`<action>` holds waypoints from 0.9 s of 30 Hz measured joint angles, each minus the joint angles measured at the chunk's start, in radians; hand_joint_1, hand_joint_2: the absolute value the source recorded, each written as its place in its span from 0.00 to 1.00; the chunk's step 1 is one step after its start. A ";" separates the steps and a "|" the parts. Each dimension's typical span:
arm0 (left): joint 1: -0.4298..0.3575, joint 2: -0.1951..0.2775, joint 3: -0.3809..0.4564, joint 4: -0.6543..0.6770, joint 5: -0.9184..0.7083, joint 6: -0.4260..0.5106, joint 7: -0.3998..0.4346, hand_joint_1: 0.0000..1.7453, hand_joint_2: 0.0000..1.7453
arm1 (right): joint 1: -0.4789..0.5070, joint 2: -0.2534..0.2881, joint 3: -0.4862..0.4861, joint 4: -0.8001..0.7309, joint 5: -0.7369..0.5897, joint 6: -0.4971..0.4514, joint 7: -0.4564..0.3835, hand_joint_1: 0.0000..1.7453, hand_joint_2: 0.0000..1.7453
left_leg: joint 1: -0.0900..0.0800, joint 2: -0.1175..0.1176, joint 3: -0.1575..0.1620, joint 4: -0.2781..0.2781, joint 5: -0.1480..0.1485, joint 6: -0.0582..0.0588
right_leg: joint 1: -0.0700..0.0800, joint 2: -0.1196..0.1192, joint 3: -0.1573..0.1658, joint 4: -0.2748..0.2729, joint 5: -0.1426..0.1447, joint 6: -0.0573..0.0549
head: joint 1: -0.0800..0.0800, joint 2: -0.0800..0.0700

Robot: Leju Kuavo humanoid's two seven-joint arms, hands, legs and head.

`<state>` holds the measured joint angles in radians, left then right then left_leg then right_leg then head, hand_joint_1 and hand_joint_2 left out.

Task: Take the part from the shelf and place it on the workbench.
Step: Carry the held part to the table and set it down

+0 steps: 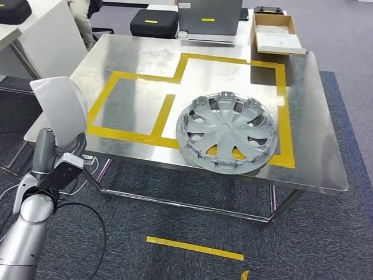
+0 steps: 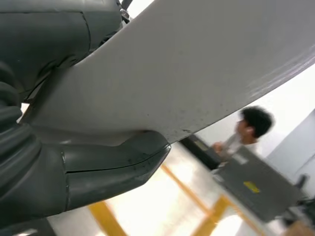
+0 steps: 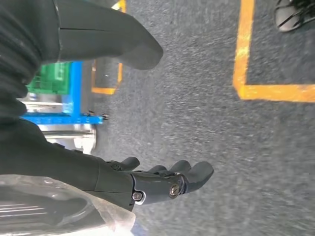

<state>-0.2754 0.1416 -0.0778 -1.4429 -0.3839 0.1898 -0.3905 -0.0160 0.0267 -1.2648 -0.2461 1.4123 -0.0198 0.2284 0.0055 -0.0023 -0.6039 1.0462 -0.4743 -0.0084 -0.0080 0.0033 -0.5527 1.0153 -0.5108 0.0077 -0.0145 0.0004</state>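
A: Starting at the left, the left hand (image 1: 62,166) is gripping a pale curved panel (image 1: 59,111), thumb pressing under it and the other fingers hiding behind the sheet. That panel is the part, and it is hanging just off the near left corner of the steel workbench (image 1: 316,146), not resting on it yet.

B: So the hand should be carrying it over the edge and lowering it flat inside the yellow tape (image 1: 127,135), I'd judge, keeping well apart from the hubcap (image 1: 227,133) lying further right.

A: Agreed, and it should be letting go only once the panel is sitting on the steel. The right hand (image 3: 163,179) is hanging over the carpet, fingers loosely apart, holding nothing.

B: What's unclear?

A: The panel's far end is running out of the left wrist view. A person (image 2: 249,128) behind it is blurring badly.
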 joint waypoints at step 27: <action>-0.239 0.243 -0.081 0.482 -0.346 -0.035 0.016 1.00 1.00 | -0.009 0.001 -0.023 0.000 0.048 0.021 -0.026 0.00 1.00 | 0.007 0.000 -0.092 0.185 -0.055 -0.016 | -0.001 0.002 -0.022 0.000 0.016 -0.013 | 0.000 0.000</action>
<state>-0.5144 0.3850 -0.1589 -0.9605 -0.7299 0.1546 -0.3744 -0.0255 0.0278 -1.2881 -0.2461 1.4598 0.0014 0.2019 0.0128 -0.0023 -0.6957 1.2313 -0.5296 -0.0245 -0.0091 0.0056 -0.5749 1.0157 -0.4949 -0.0052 -0.0144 0.0004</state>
